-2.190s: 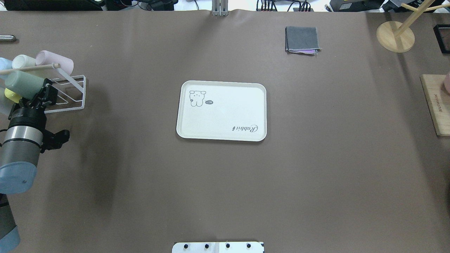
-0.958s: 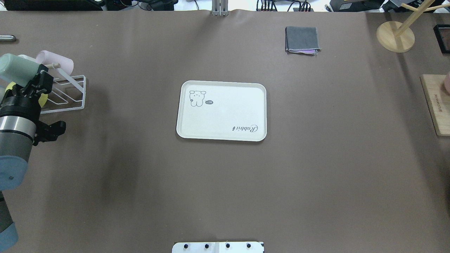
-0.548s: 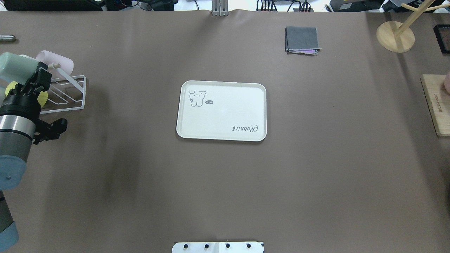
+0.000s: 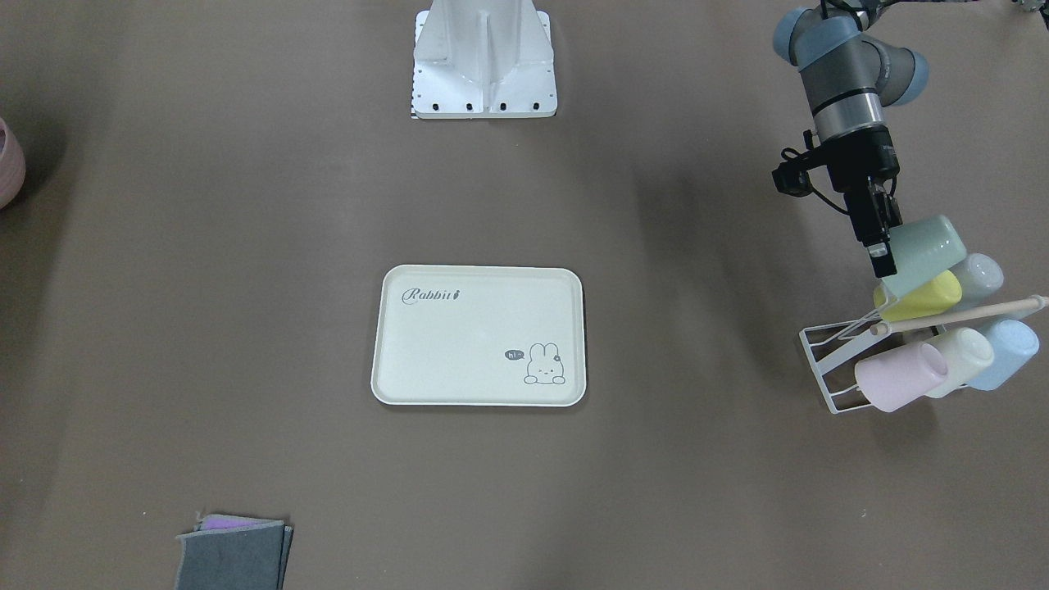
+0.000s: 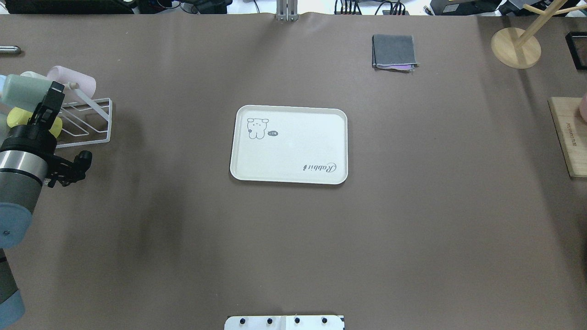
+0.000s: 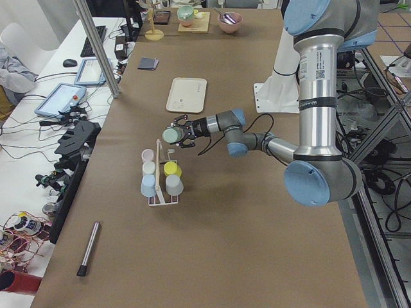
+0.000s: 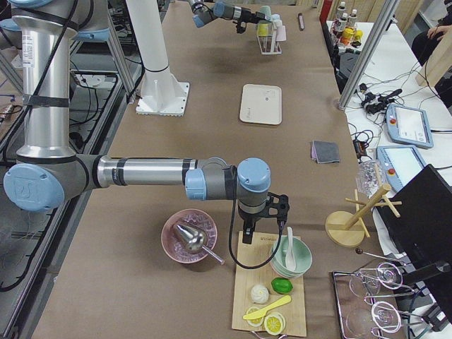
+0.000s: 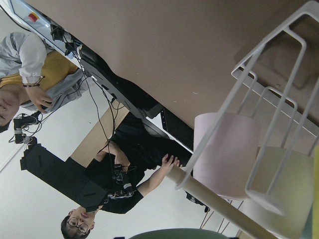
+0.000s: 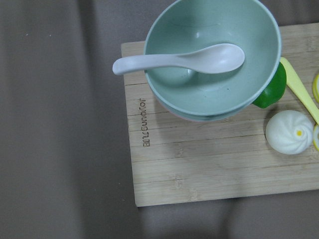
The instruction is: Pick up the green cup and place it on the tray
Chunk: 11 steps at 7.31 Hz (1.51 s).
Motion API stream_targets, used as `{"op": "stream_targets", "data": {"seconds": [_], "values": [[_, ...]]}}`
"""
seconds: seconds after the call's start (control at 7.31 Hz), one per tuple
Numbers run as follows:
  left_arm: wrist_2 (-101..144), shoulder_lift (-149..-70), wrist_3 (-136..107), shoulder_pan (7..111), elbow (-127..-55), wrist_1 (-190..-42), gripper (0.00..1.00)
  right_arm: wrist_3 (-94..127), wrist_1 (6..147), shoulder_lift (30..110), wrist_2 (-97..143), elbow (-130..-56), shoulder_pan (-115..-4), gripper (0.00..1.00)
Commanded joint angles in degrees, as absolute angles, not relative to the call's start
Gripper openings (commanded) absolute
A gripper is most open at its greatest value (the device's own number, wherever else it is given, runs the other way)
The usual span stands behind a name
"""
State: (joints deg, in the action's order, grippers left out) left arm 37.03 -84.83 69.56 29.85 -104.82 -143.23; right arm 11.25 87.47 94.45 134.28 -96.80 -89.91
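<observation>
My left gripper point(image 5: 47, 101) is shut on the green cup point(image 5: 22, 90), holding it upside down just above the white wire rack point(image 5: 87, 124) at the table's left end. The same grip shows in the front-facing view, where the gripper point(image 4: 881, 256) holds the cup point(image 4: 924, 248) over a yellow cup point(image 4: 919, 298). The cream tray point(image 5: 289, 145) with "Rabbit" script lies empty at the table's middle, far from the cup. My right gripper point(image 7: 247, 237) hangs over a wooden board point(image 7: 268, 282); I cannot tell whether it is open or shut.
The rack holds pink point(image 4: 898, 377), whitish point(image 4: 964, 351) and pale blue point(image 4: 1005, 352) cups on pegs. A folded grey cloth point(image 5: 394, 51) and a wooden stand point(image 5: 515, 47) lie at the back right. The board carries a green bowl with a spoon point(image 9: 214, 59).
My left gripper lifted the green cup off the rack and away from the yellow cup, then turned at the wrist with the cup still upside down.
</observation>
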Motion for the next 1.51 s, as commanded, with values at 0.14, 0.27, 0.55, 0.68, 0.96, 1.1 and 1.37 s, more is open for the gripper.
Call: {"op": "stream_targets", "data": {"seconds": [0.14,0.27,0.55,0.68,0.96,1.1,1.37], "values": [[37.7,-85.4,64.4,29.0,-106.9,-143.3,0.72,11.2,87.5,94.4,134.0,-96.8,-89.9,1.00],[40.5,-86.1,61.3,29.0,-106.9,-143.1,0.72,11.2,87.5,94.5,134.0,-96.8,-89.9,1.00],[44.4,-87.3,55.7,28.9,-106.7,-143.0,0.72,11.2,87.5,94.4,134.5,-96.8,-89.9,1.00],[44.6,-88.2,53.9,28.7,-106.6,-142.8,0.73,11.2,87.5,94.4,134.6,-96.9,-89.8,1.00],[46.7,-89.5,50.6,28.0,-106.6,-142.8,0.73,11.2,87.5,94.4,134.6,-96.8,-89.0,1.00],[47.8,-89.6,48.5,28.0,-106.7,-143.2,0.73,11.2,87.6,94.4,134.6,-96.8,-88.7,1.00],[50.4,-93.5,40.8,27.9,-104.5,-143.3,0.72,11.2,87.6,94.4,134.6,-96.8,-88.0,1.00]]}}
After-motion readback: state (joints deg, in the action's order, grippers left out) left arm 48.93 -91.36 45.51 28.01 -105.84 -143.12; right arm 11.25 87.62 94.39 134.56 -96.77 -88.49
